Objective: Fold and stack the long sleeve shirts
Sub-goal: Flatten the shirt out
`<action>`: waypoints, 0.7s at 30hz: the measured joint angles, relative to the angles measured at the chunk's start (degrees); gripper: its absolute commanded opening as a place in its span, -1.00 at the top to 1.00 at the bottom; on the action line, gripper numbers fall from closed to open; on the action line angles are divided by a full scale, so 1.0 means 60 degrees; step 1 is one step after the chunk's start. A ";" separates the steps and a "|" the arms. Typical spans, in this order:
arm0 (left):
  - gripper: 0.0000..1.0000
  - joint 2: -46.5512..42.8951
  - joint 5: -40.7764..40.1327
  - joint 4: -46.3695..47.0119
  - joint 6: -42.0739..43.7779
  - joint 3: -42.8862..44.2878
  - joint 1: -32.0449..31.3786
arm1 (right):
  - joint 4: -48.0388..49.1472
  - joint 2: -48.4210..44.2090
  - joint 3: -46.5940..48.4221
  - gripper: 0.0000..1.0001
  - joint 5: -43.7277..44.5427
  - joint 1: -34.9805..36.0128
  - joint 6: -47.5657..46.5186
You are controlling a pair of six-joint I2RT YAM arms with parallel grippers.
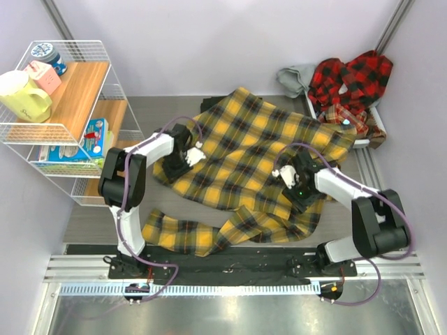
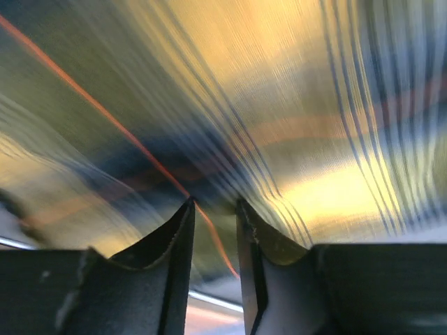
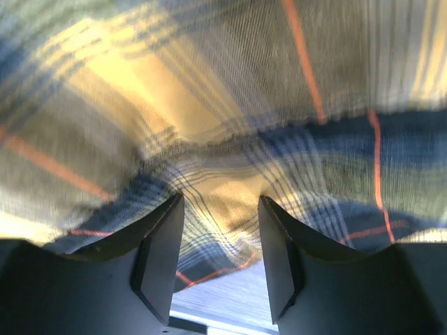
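A yellow-and-black plaid long sleeve shirt [image 1: 244,139] lies spread and rumpled across the middle of the table, one sleeve [image 1: 181,236] trailing toward the near left. My left gripper [image 1: 194,155] sits on its left edge; in the left wrist view the blurred plaid [image 2: 279,105] bunches into the narrow gap of the left gripper [image 2: 215,204], which is part open. My right gripper [image 1: 284,174] rests on the shirt's right part. In the right wrist view a fold of plaid [image 3: 209,105] hangs between the wide-apart jaws of the right gripper [image 3: 218,199], unpinched. More red-and-black plaid shirts [image 1: 349,80] are heaped at the back right.
The red shirts sit in a white bin [image 1: 364,142] with a grey cloth [image 1: 297,75] beside them. A white wire shelf [image 1: 70,105] with a yellow jug [image 1: 22,95] and boxes stands at the left. A metal rail [image 1: 230,264] runs along the near edge.
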 measured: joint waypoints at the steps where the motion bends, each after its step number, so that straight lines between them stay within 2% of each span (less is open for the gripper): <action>1: 0.40 -0.0262 -0.0022 -0.0007 0.0044 -0.0408 -0.0044 | 0.0055 -0.0324 -0.0262 -0.08 0.0153 -0.0004 -0.0127; 5: 0.30 -0.1504 -0.0120 -0.0284 0.0106 -0.2259 -0.0532 | -0.0098 -0.1479 -0.1209 -0.09 0.0663 -0.0415 -0.0856; 6: 0.12 -0.1749 -0.0047 -0.0433 0.0066 -0.2583 -0.0754 | -0.0189 -0.1596 -0.1330 -0.09 0.0798 -0.0681 -0.1060; 8: -0.05 -0.2218 0.0331 -0.0889 -0.0153 -0.3151 -0.1286 | -0.0342 -0.1588 -0.1341 -0.14 0.0962 -0.1086 -0.1333; 11: -0.42 -0.2554 0.1191 -0.1581 -0.0368 -0.2896 -0.1577 | -0.0605 -0.1399 -0.1107 -0.22 0.0907 -0.1286 -0.1526; 12: -0.48 -0.2674 0.1428 -0.1752 -0.0313 -0.2692 -0.1548 | -0.0776 -0.1344 -0.0918 -0.24 0.0805 -0.1286 -0.1559; 16: -0.56 -0.3697 0.2233 -0.2302 -0.0146 -0.1770 -0.1876 | -0.1173 -0.1362 0.0069 -0.25 0.0313 -0.1286 -0.1585; 21: -0.67 -0.4641 0.2288 -0.2189 0.0000 -0.2335 -0.4229 | -0.1464 -0.1370 0.0860 -0.25 -0.0255 -0.1286 -0.1515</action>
